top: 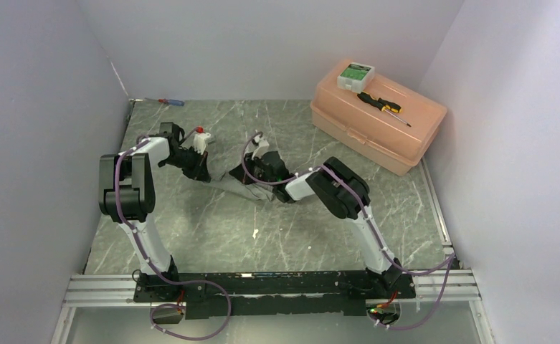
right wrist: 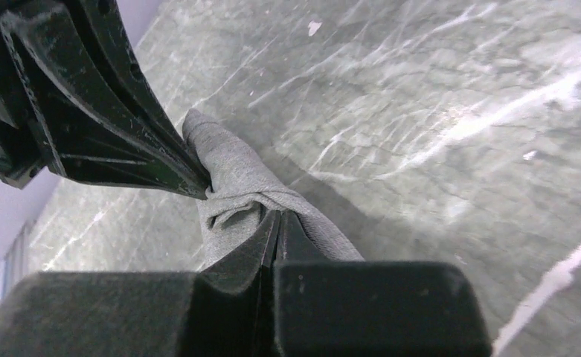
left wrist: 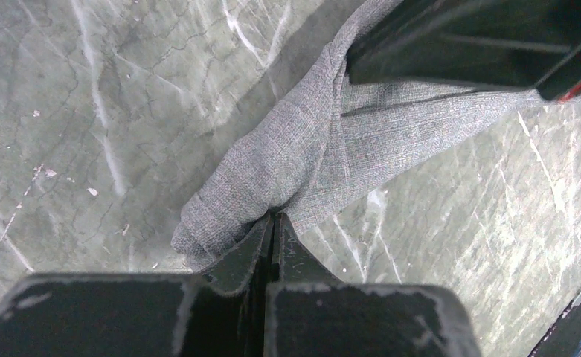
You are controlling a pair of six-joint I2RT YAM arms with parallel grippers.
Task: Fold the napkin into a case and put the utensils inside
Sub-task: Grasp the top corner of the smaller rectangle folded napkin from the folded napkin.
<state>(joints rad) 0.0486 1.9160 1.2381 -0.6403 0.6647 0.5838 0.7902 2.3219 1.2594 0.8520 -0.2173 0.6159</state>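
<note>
Napkin point(left wrist: 302, 141) is not a case yet. It is all bunched up in a long, wrinkly strip. The left gripper point(left wrist: 273, 223) is pinched tight on one end of it. The right gripper point(right wrist: 274, 223) is pinched tight on the cloth too, very near the left one. The napkin is in the middle of the counter point(top: 212, 222), pulled between the two grippers. It is touching the counter, not up in the air.

So I think the job is near the start. The napkin has to be laid flat and folded. Then the spoons have to go inside. No spoons show in any view, so I cannot say where they are.

The counter is grey-green, like stone, with pale lines and some little white bits on it. A peach box point(top: 391, 132) sits at the far right, well apart from the napkin. On its lid are a small white box point(top: 356, 74) and a black and yellow screwdriver point(top: 384, 106). A red and blue screwdriver point(top: 171, 102) lies at the far left edge. Plain pale walls point(top: 40, 143) stand on three sides.
</note>
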